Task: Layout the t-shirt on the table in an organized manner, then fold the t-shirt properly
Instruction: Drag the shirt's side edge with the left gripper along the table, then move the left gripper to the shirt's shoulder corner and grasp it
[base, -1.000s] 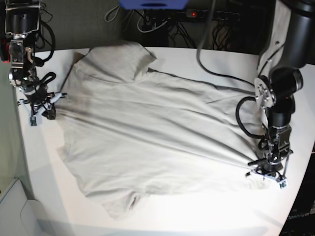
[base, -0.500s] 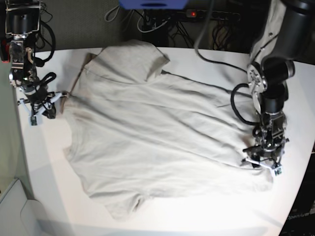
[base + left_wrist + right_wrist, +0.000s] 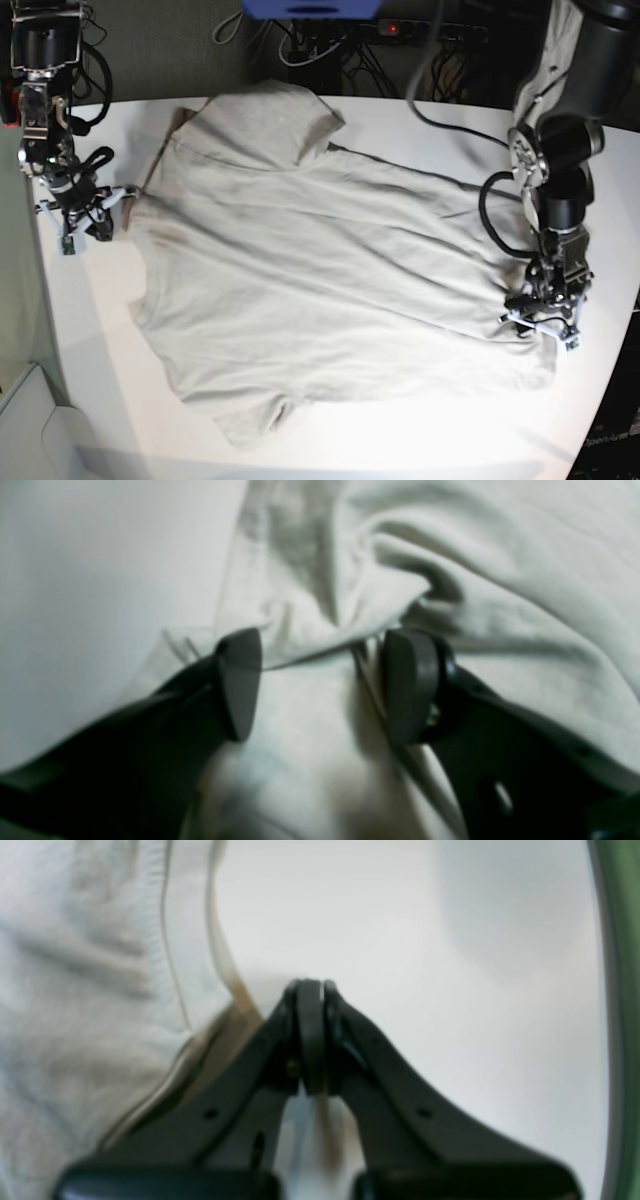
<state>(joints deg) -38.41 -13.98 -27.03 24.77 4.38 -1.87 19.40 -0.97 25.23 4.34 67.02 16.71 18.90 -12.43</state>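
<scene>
T-shirt (image 3: 320, 270) spread flat on white table (image 3: 420, 440), soft, wrinkled, grey-beige. Left gripper (image 3: 320, 680) jaws apart over its bunched hem corner; right gripper (image 3: 310, 1035) closed, empty, beside the collar edge.

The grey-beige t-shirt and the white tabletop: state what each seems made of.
The grey-beige t-shirt: soft knit cloth, likely cotton jersey; it creases and bunches, with a ribbed hem in the right wrist view. The white tabletop: smooth, matte, probably laminate; hard, even surface with soft glare.
</scene>
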